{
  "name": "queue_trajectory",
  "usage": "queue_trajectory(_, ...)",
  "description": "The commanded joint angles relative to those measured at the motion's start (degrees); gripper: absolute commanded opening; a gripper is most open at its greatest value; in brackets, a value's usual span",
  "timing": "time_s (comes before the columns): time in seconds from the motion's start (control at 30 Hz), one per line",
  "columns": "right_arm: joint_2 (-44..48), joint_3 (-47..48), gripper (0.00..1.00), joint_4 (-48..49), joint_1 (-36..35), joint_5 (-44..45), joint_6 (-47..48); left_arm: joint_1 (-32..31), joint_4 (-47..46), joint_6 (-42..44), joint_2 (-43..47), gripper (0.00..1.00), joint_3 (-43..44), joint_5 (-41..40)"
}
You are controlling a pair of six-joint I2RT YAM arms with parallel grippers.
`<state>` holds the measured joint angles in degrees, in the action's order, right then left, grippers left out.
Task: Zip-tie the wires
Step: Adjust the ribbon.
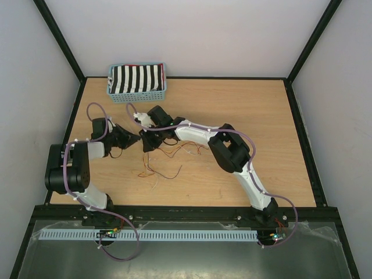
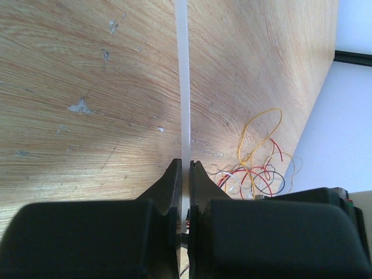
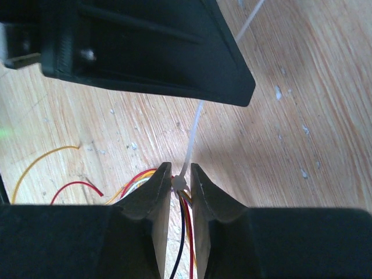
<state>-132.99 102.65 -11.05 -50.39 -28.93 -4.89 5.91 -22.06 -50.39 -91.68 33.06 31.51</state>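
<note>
Table [image 1: 261,145] | far basket [image 1: 136,97] | right arm [image 1: 195,133] over wires [image 2: 250,174] | left tool [image 2: 185,167] clamps zip tie [image 2: 182,87]

Thin orange, red, black, pale wires [image 1: 167,163], bunched in white zip tie [image 3: 179,185], loose ends splayed toward 6 o'clock.

No text, label, brand, number or sign can be read in any of the 3 views. The black shells of the left end effector [image 2: 185,165] and the right end effector [image 3: 179,170] are plain in the wrist views, and the cloth [image 1: 136,78] in the blue basket [image 1: 137,96] bears only black and white stripes. The small circuit boards [image 1: 107,233] at the arm bases are too small to tell whether they carry any print.
</note>
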Motion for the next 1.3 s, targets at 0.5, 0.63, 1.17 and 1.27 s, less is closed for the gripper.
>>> queue_trajectory(0.5, 2.7, -1.8, 0.20, -0.5, -0.3, -0.5, 0.9, 1.0, 0.2, 2.4, 1.7, 0.17, 1.9, 4.0)
queue_trajectory(0.63, 3.3, -1.6, 0.19, -0.4, -0.3, -0.9, 0.5, 1.5, 0.2, 3.0, 2.8, 0.33, 0.6, 5.8)
queue_trajectory(1.17, 6.3, -2.9, 0.18, 1.5, 0.6, -3.3, -2.1, 3.4, 0.1, 2.3, 6.1, 0.37, -2.2, 9.3)
queue_trajectory(1.27, 6.4, -2.9, 0.18, 1.7, 0.6, -4.2, -2.3, 2.6, 0.1, 2.1, 6.2, 0.37, -1.7, 9.3)
